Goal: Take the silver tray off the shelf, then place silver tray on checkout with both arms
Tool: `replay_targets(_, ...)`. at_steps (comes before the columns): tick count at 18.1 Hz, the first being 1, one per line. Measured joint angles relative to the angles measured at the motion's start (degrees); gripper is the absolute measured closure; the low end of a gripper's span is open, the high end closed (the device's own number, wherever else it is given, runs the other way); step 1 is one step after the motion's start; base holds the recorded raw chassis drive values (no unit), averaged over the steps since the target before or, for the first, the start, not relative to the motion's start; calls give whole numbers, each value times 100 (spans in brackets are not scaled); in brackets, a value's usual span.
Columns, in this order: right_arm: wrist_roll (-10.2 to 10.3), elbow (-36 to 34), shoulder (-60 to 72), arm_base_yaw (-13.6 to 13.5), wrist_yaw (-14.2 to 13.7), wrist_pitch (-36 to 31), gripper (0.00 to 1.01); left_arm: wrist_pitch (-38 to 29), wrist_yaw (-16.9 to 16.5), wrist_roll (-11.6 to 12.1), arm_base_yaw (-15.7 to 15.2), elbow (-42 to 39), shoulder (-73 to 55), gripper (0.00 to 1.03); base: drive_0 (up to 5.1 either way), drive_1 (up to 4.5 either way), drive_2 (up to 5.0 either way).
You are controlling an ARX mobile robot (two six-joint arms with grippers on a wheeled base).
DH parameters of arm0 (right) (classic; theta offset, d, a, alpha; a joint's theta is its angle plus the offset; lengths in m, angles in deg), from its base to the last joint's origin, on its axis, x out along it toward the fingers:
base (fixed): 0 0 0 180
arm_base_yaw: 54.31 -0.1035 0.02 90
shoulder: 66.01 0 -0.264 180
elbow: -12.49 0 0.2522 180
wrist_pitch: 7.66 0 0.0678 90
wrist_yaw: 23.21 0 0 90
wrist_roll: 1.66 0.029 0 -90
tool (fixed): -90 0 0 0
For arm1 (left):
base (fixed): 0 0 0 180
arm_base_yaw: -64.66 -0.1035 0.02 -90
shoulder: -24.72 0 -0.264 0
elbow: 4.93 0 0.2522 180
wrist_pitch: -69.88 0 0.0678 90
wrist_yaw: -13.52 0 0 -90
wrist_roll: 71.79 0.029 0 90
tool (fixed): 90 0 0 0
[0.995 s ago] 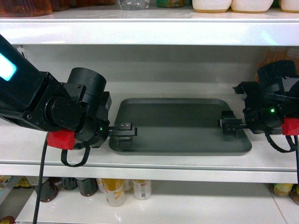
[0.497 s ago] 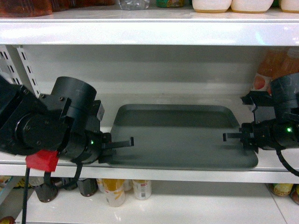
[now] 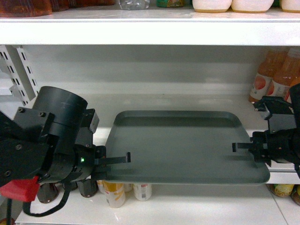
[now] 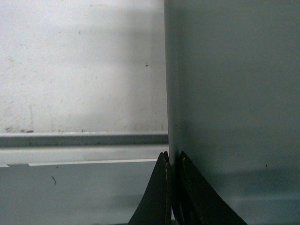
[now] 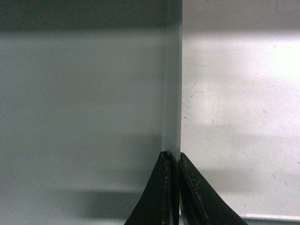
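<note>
Since the earlier head frames the silver tray (image 3: 185, 147) has come forward: it lay wholly on the shelf (image 3: 187, 101) and now its front edge juts out past the shelf's front lip, hiding that lip across the tray's width. Both arms have drawn back with it, and more of the perforated upright (image 3: 21, 70) and the orange bottles (image 3: 276, 75) behind the tray's right end shows.

Head view: the left gripper (image 3: 123, 158) pinches the tray's left rim and the right gripper (image 3: 240, 146) pinches its right rim, so the tray is carried level between them. Bottles and cans (image 3: 117, 187) stand on the lower board beneath the tray's left half.

Left wrist view: the left gripper's fingers (image 4: 161, 197) stand close together with the tray's rim (image 4: 172, 93) clamped in the thin slit between them; the white shelf board (image 4: 79, 70) lies beside the tray.

Right wrist view: the right gripper's fingers (image 5: 187, 192) are likewise clenched on the tray's edge (image 5: 172, 93), with white shelf surface (image 5: 239, 117) beside it.
</note>
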State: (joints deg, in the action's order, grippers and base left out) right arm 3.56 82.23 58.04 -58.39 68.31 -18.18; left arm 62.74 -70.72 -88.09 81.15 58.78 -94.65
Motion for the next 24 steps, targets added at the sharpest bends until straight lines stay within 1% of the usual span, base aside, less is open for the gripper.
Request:
replay_targets(3, 81, -507, -586, -7, 44, -264, 98, -133, 66, 20, 52, -374, 562, 100, 0, 0, 0)
replay_targets(5, 146, -990, -1296, -11, 81, -466, 98, -275, 195, 83, 101, -702, 1226, 100, 0, 0, 0)
replay_targets(9, 249, -1759, -2315, -55, 184, -516, 98, -278, 321, 166, 175, -1294, 2166, 100, 0, 0, 0)
replay_targets(10, 404, -2472, -3263, -127, 323, -573, 98, -501, 503, 271, 210, -1998, 3132, 100, 0, 0, 0)
replay_targets(11, 424, -2483, -3309, -131, 348, -597, 98, -527, 557, 323, 221, -2031, 3198, 100, 0, 0, 0)
replay_targets(16, 437, -2487, -3257, -131, 365, -570, 98, -507, 560, 326, 221, -2031, 3117, 100, 1, -42, 45)
replay_targets(24, 439, -2487, -3250, -151, 365, -573, 98, -511, 570, 326, 223, -2031, 3112, 100, 3, -408, 415)
